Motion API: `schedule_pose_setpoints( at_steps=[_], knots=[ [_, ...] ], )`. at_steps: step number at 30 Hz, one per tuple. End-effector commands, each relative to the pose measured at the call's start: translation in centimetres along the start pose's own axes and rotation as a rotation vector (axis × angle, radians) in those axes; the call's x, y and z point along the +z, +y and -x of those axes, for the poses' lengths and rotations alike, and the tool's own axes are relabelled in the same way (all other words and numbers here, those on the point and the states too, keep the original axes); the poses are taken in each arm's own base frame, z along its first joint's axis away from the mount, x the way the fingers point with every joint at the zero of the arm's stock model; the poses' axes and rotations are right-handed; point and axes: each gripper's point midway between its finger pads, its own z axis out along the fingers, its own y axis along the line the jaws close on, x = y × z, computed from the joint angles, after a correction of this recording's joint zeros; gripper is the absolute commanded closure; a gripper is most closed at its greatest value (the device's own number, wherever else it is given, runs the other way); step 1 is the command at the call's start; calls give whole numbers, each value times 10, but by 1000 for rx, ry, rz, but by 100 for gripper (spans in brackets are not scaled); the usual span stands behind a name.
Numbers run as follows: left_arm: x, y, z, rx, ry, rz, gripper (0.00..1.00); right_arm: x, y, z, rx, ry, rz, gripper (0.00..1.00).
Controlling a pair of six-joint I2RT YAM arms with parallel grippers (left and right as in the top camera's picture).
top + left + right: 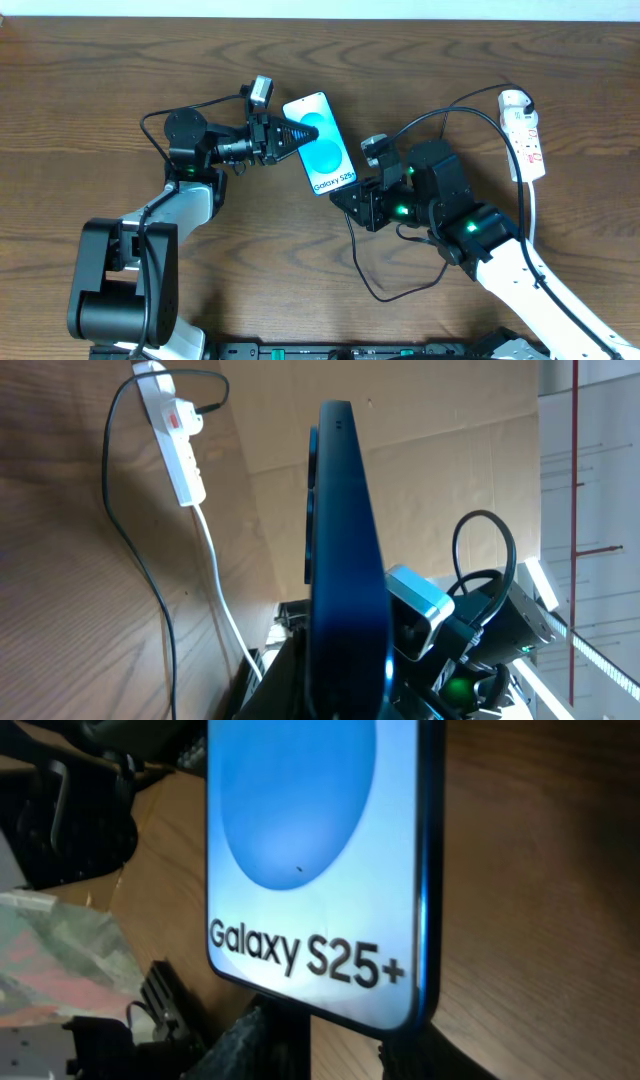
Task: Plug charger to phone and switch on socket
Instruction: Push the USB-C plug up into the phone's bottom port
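Plug-in step | phone (pixel 320 145) clamped by left gripper (pixel 285 136) | right gripper (pixel 358 196) at its 5 o'clock, state unclear | insertion to be verified

Dark brown wood-grain table (pixel 100 60) under even light. Beyond its far edge, the left wrist view shows a tan cardboard sheet (pixel 450 420) standing below a white ceiling (pixel 590 460) crossed by thin red pipes.
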Motion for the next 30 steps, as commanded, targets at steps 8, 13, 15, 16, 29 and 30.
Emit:
schedule_pose_setpoints(
  at_steps=[8,13,15,16,29,30],
  knots=[
    [1,-4,6,78,-34,-1,93,-27,35,13,-106,-58,100,52],
    [1,-4,8,78,-42,0,92,-47,41,15,-233,-146,-24,53],
    [1,-4,9,78,-49,0,93,-44,32,11,-242,-146,-117,53],
    [1,-4,9,78,-50,0,92,-40,27,6,-250,-136,-166,53],
    [1,-4,9,78,-49,0,94,-15,40,-9,-362,-185,-399,57],
    [1,-4,9,78,-49,0,93,-23,56,0,-344,-221,-350,56]
  ],
)
